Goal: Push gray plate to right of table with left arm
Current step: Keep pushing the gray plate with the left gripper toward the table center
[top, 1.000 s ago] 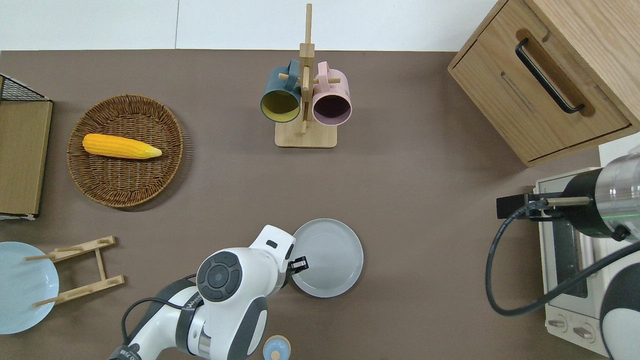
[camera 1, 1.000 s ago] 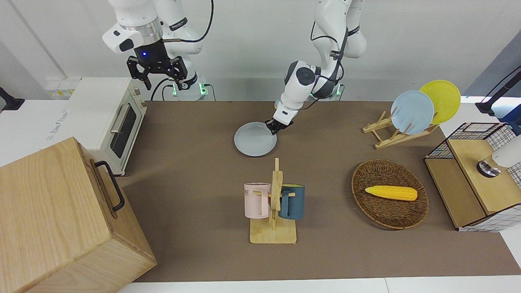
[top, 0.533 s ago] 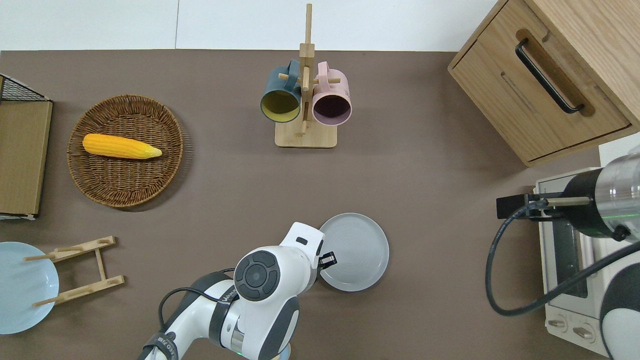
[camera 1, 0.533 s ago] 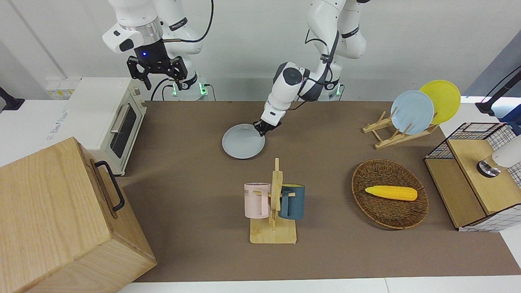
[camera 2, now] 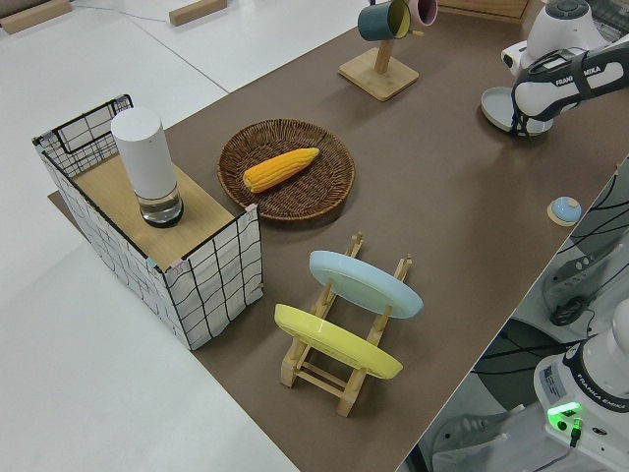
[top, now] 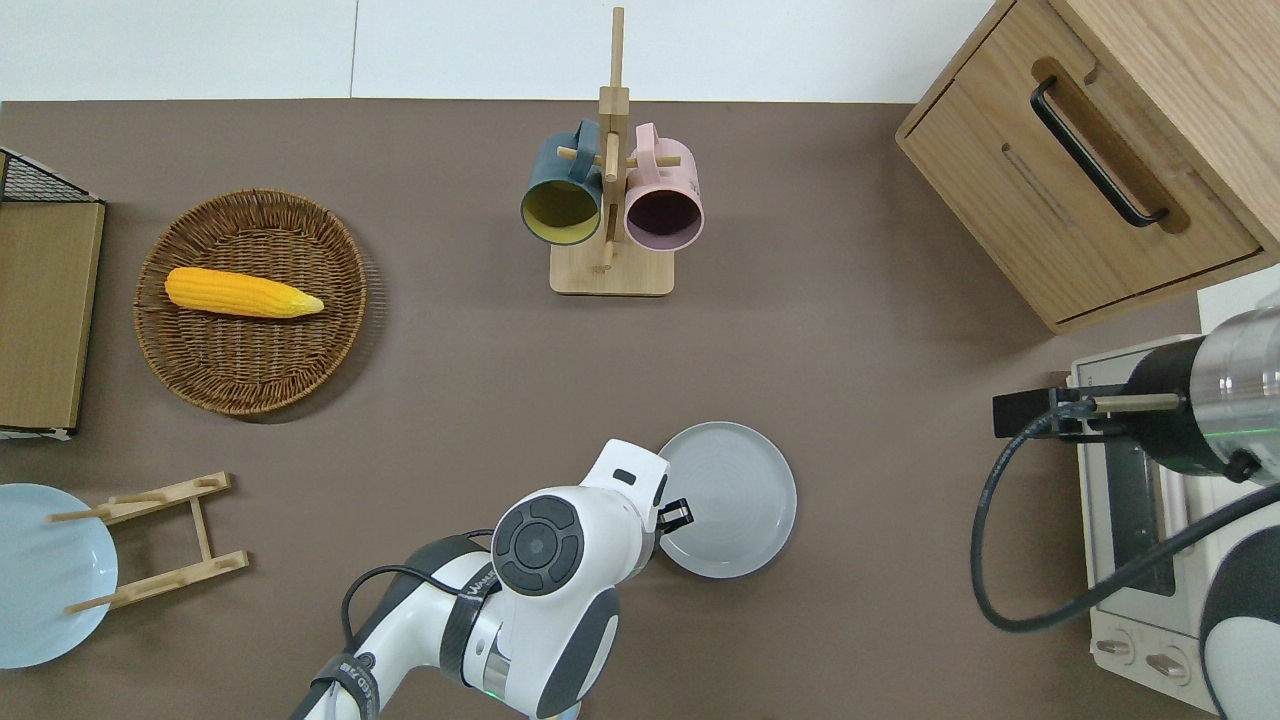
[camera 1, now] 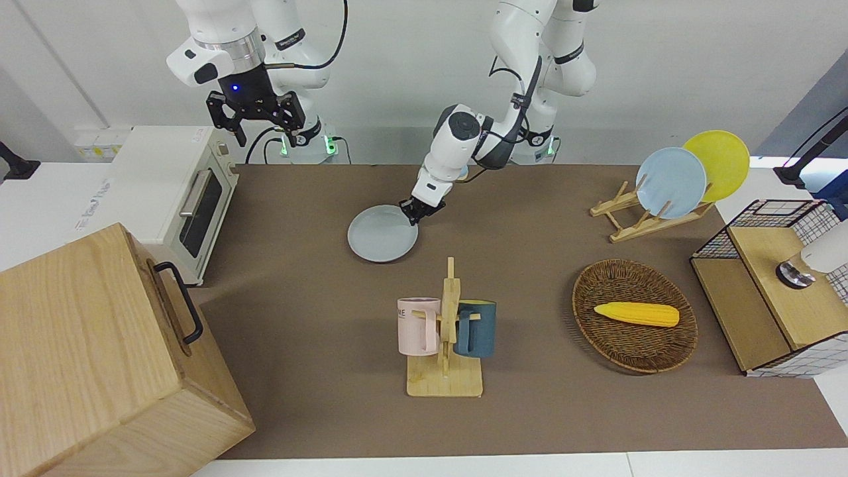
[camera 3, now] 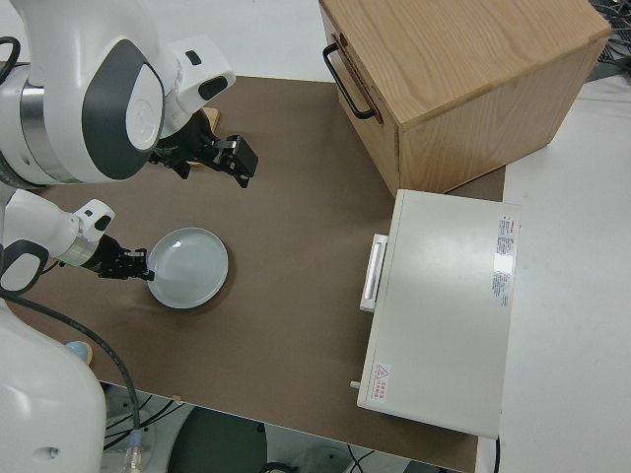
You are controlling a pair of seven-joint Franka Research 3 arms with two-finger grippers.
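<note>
Pale gray round plate lies flat on the brown table, the left gripper at its rim, jaws impossible to read; two mugs hang nearby. Overhead: one gray plate, one corn cob. The right arm is parked.

Robot lab: two arms at staged table

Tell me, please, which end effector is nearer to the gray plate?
Left. The left end effector is at the gray plate, against its rim on the side toward the left arm's end of the table. The right arm is parked, well away from it.
</note>
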